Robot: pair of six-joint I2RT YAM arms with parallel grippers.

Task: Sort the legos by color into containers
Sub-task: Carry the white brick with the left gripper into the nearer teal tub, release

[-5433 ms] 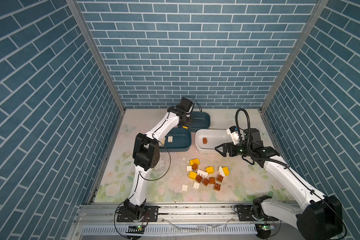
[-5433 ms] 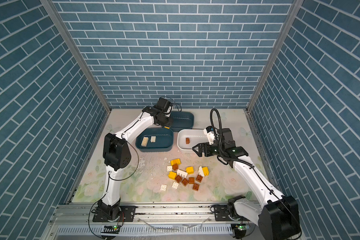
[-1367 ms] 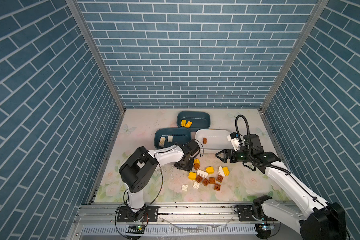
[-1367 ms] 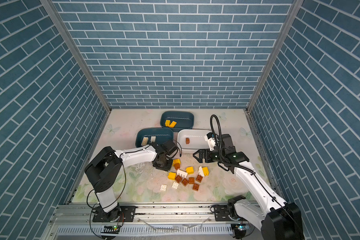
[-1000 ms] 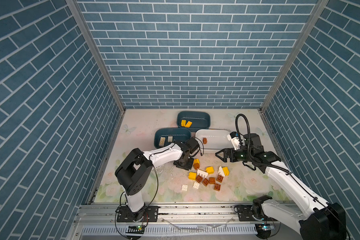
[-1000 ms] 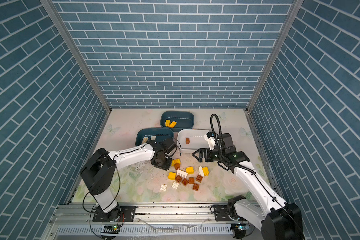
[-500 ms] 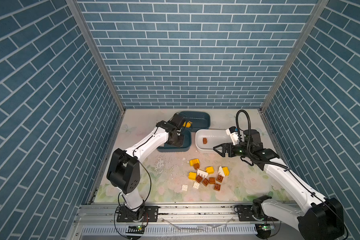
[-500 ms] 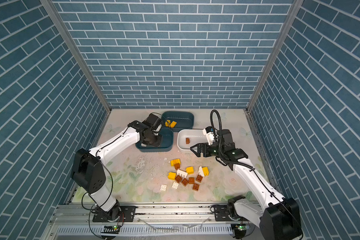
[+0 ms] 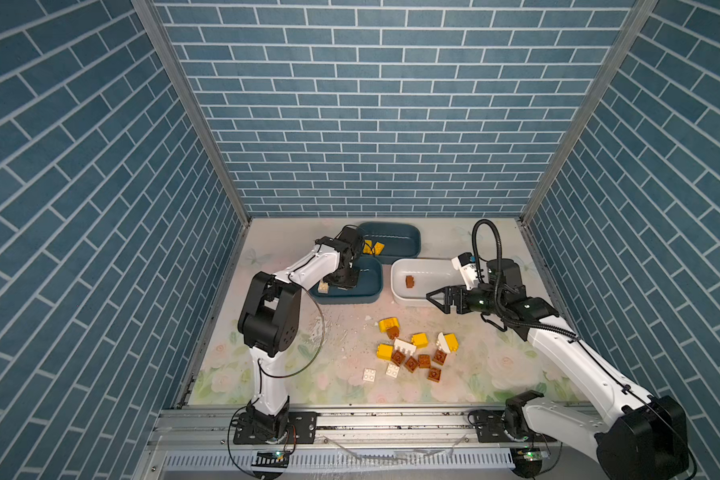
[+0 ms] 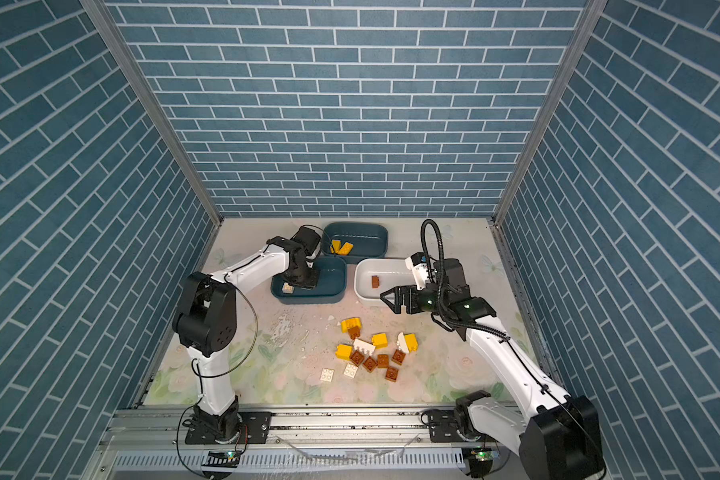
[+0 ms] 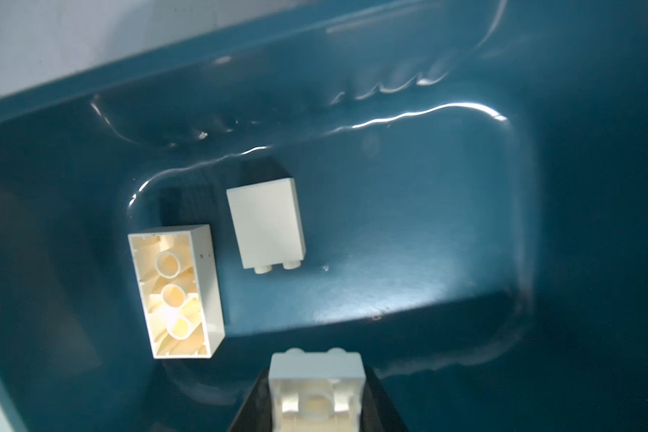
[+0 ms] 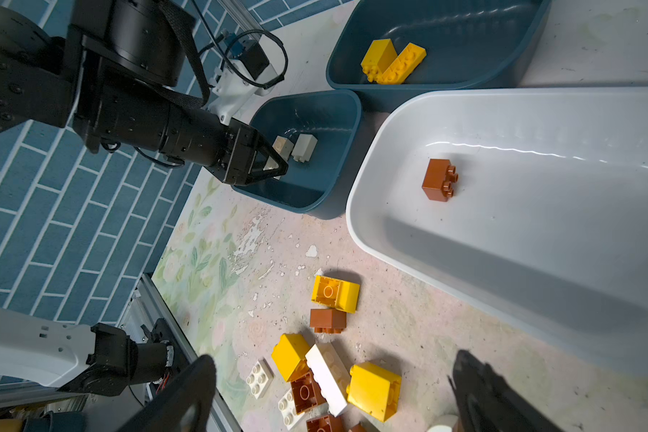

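Hanging inside the near teal tub [image 11: 464, 224], a white brick [image 11: 316, 374] is pinched by the left gripper [image 12: 274, 164] to join two whites [image 11: 266, 224], with the right gripper [image 9: 435, 300] held wide near the pile [image 9: 412, 353].

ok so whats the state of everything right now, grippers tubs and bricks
left gripper, shut on a white brick over the near teal tub
right gripper, open, empty
near teal tub, holds two white bricks
far teal tub, holds two yellow bricks
white tub, holds one brown brick
loose bricks, unsorted on the table
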